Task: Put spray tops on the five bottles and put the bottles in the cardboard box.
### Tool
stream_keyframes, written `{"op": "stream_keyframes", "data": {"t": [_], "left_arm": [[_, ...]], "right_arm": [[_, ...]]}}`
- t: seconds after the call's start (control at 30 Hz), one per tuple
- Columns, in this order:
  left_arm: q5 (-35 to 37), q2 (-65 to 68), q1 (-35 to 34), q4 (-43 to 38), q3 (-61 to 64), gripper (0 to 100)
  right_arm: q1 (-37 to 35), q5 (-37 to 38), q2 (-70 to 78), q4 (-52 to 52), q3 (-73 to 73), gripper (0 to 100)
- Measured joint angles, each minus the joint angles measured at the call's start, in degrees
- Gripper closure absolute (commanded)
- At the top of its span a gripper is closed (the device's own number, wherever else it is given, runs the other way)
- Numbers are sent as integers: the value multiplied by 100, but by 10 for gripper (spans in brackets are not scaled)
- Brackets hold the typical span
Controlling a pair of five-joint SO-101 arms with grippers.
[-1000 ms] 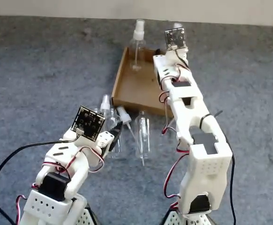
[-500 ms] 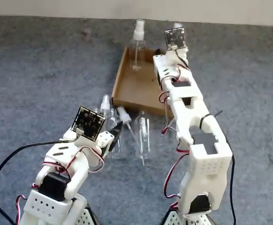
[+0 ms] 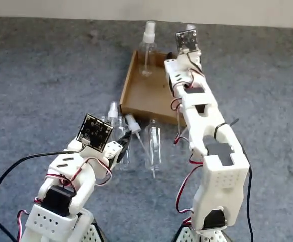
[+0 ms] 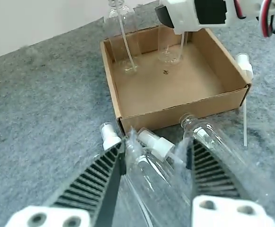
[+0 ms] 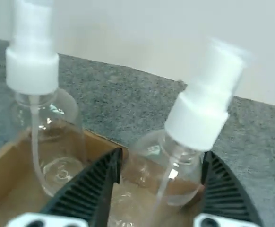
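Almost nothing has moved in the last second. In the high view the right wrist drifts a hair toward 9 o'clock; the left arm and all loose items are unchanged.

Step in hand, as judged: boxing. The right gripper (image 5: 161, 156) is part open around a capped bottle (image 5: 170, 177), which is tilted with its base low in the cardboard box (image 3: 128, 83), at the box's 1 o'clock corner. Another capped bottle (image 3: 147, 53) stands at the 11 o'clock corner. The next move calls for settling the tilted bottle upright, then letting go without knocking its neighbour.

The left gripper (image 4: 156, 144) sits over an uncapped bottle (image 4: 151, 175) at 7 o'clock of the box. Whether it actually grips cannot be told, as the contact is hidden. Another uncapped bottle (image 3: 153, 143) lies at 6 o'clock of the box, with a loose spray top (image 3: 133, 122) just beside it at 10 o'clock, so capping remains to do.

Writing: none legible. The bottles and box show no labels.
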Motion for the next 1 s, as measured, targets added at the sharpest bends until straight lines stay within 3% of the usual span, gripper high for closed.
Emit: {"op": "stream_keyframes", "data": {"t": [0.73,1.0], "left_arm": [[0,0,0,0,0,838],[0,0,0,0,0,838]], "right_arm": [[-70,185,-237,18,334,781],[-105,229,-299,844,35,781]]}}
